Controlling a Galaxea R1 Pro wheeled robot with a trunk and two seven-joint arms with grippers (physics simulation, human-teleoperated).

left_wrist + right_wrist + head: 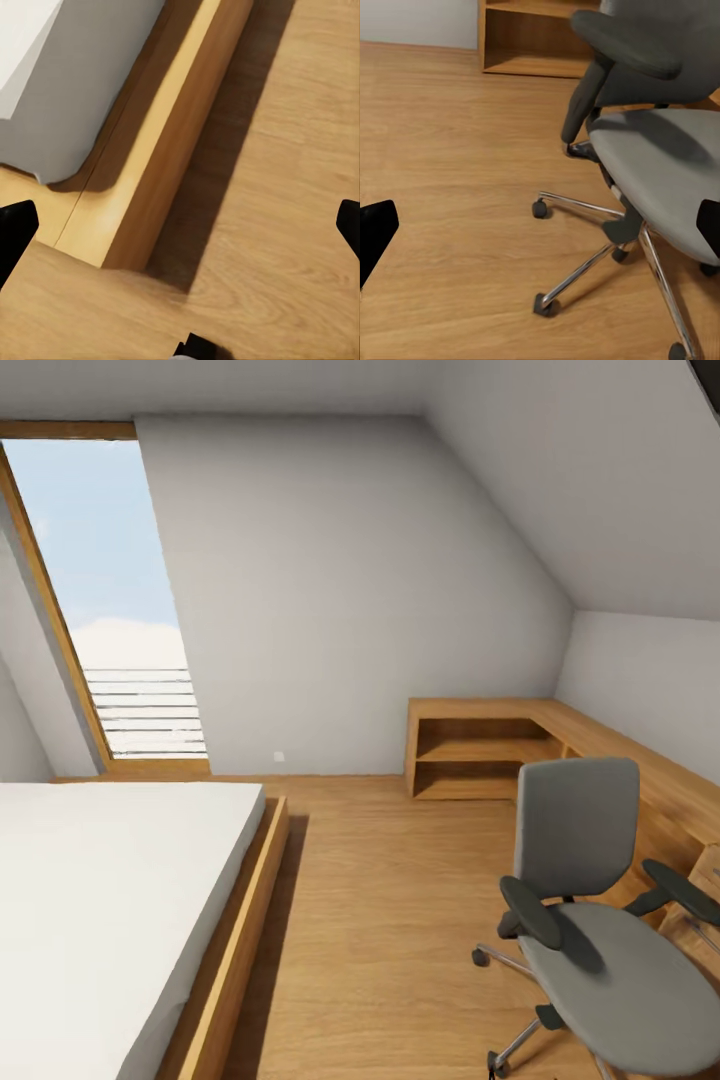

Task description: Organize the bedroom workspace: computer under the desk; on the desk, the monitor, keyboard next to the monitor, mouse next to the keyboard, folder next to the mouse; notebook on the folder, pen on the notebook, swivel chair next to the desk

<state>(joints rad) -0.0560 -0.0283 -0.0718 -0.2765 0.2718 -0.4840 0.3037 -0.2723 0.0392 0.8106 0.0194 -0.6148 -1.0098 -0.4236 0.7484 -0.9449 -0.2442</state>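
A grey swivel chair (590, 920) with dark armrests stands on the wood floor at the right, close to the long wooden desk (640, 760) that runs along the right wall. The part of its seat that shows is bare. In the right wrist view the swivel chair (660, 157) and its chrome star base are close ahead of my right gripper (540, 232), which is open with its black fingertips wide apart. My left gripper (180, 232) is open too, hanging over the floor beside the bed frame (172, 142).
A low bed (100, 900) with a white mattress and wooden frame fills the left. An open wooden shelf unit (470, 755) stands at the desk's far end against the back wall. A tall window (110, 600) is at the far left. Wood floor (390, 920) lies between bed and chair.
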